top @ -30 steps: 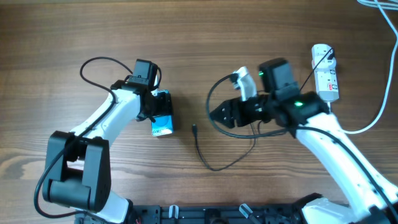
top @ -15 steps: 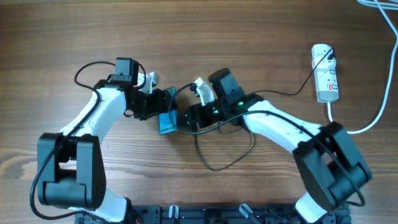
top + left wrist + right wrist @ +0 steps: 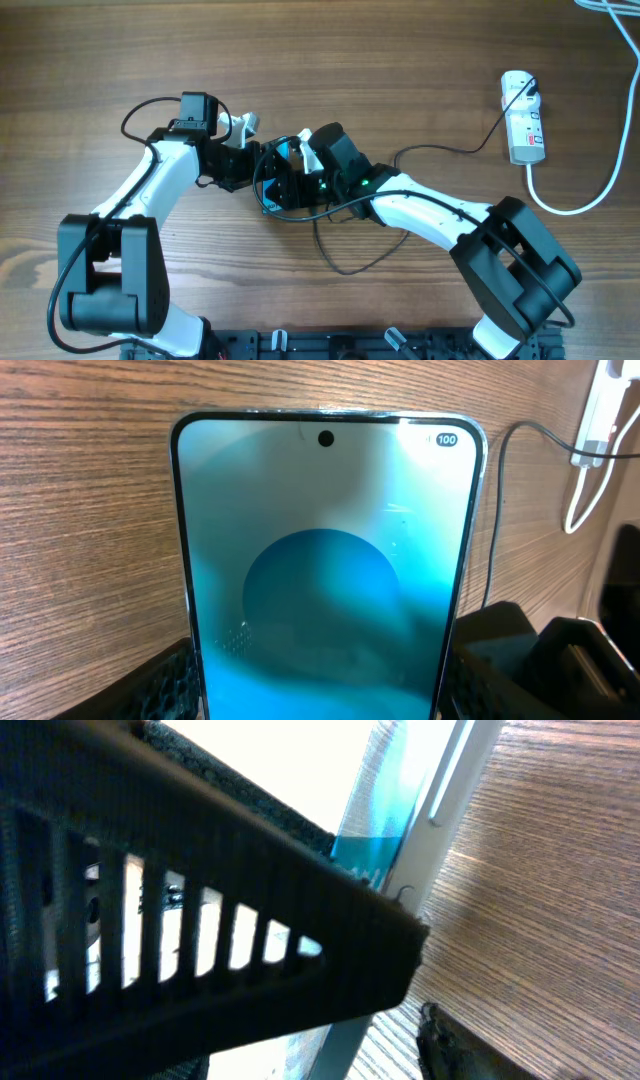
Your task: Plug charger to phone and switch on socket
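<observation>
Near the middle, over the wood-grain table: clamped with the left gripper onto the phone, textured pads against its two long edges. Teal screen turned to the left wrist camera, punch-hole lens at the top, a "100" badge in the corner; from overhead, only a sliver of teal showing, just left of centre. Crowded close from the other side by the right gripper, one ribbed black finger across the right wrist view beside the phone's pale edge; those jaws are apart. Further right and lower, looped loosely on the table, the charger, then up and rightward to a black plug in the socket; connector tip not to be made out. Near the right edge, well apart from both grippers, that white strip lying flat, with a thick white cord curving away beside it.
</observation>
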`<action>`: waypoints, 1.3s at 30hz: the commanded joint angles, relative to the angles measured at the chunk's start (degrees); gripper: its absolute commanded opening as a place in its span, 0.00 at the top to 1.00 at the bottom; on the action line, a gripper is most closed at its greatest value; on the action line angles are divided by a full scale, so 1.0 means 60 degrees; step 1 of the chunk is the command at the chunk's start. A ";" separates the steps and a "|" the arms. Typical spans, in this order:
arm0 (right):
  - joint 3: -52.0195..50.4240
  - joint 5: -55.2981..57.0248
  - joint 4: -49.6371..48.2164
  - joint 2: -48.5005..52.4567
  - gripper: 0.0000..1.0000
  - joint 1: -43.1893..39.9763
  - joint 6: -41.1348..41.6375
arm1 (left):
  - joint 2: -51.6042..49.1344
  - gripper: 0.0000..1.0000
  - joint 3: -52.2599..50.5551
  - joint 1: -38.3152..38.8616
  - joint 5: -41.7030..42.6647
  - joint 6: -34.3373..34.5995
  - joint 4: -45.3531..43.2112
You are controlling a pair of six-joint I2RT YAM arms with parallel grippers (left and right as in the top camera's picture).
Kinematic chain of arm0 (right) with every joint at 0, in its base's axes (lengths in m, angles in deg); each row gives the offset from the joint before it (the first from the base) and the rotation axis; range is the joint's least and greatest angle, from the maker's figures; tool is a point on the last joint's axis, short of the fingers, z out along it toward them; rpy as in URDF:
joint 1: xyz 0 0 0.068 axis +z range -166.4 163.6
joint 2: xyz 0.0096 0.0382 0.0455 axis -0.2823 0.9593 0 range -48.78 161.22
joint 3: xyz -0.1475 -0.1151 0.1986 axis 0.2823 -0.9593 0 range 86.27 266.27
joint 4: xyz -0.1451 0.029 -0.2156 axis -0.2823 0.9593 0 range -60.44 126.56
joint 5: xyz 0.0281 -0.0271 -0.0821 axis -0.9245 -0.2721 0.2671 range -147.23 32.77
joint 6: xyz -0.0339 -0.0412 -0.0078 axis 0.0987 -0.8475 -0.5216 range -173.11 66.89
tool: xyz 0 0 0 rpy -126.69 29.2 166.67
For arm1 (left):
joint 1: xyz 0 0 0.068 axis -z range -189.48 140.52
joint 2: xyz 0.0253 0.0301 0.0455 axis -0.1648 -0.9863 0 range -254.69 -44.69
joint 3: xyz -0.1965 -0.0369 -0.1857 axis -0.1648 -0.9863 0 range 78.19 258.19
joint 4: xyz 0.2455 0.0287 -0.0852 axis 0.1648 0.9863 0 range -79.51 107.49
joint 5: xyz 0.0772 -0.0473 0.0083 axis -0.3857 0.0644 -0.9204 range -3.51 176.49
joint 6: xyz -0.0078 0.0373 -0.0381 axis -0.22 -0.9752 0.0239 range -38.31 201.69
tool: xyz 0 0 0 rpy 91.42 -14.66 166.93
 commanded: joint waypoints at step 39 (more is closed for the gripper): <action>0.0026 0.0550 -0.0874 0.0186 0.96 -0.0066 0.1599 | 0.0211 0.28 0.0091 0.0076 0.0798 -0.0510 0.0117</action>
